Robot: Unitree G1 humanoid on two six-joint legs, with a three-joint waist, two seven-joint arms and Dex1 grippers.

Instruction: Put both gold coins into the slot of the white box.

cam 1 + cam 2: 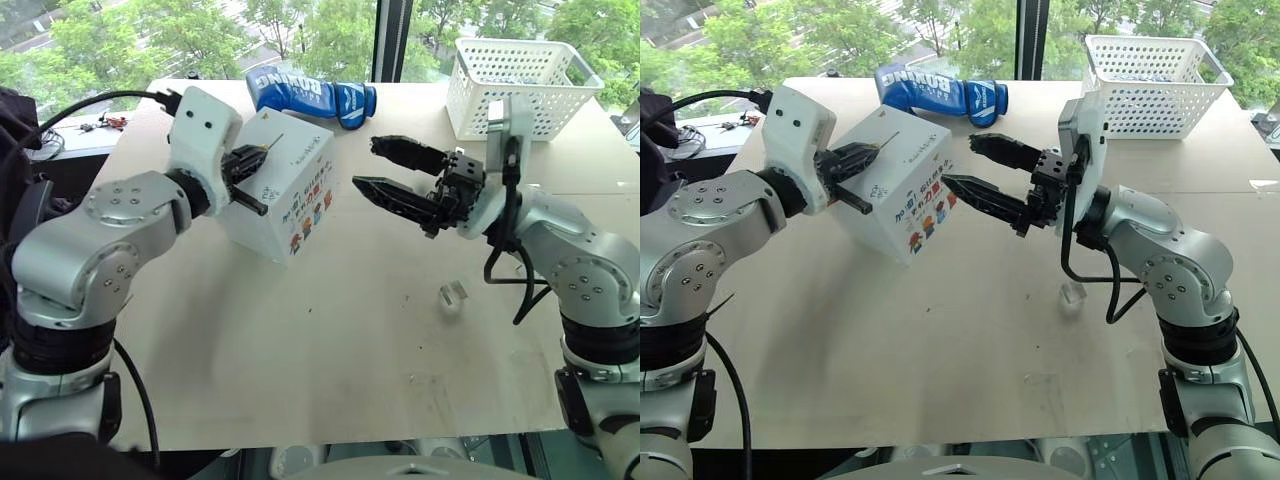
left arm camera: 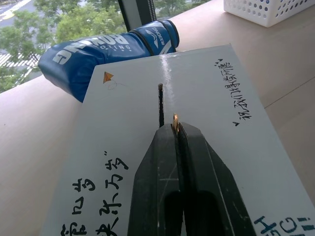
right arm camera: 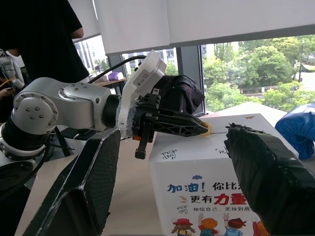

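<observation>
On the tan table (image 1: 330, 370) by the window, I am watching the left gripper (image 2: 175, 129) pinching one gold coin (image 2: 174, 120) edge-on just beside the slot (image 2: 161, 104) of the white box (image 1: 285, 190) — insertion not yet done. The right gripper (image 1: 385, 170) is hovering spread and empty to the box's right. I cannot locate a second coin.

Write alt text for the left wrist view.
The left gripper, shut on a gold coin, holds it at the slot of the white box. A blue boxing glove lies behind.
</observation>
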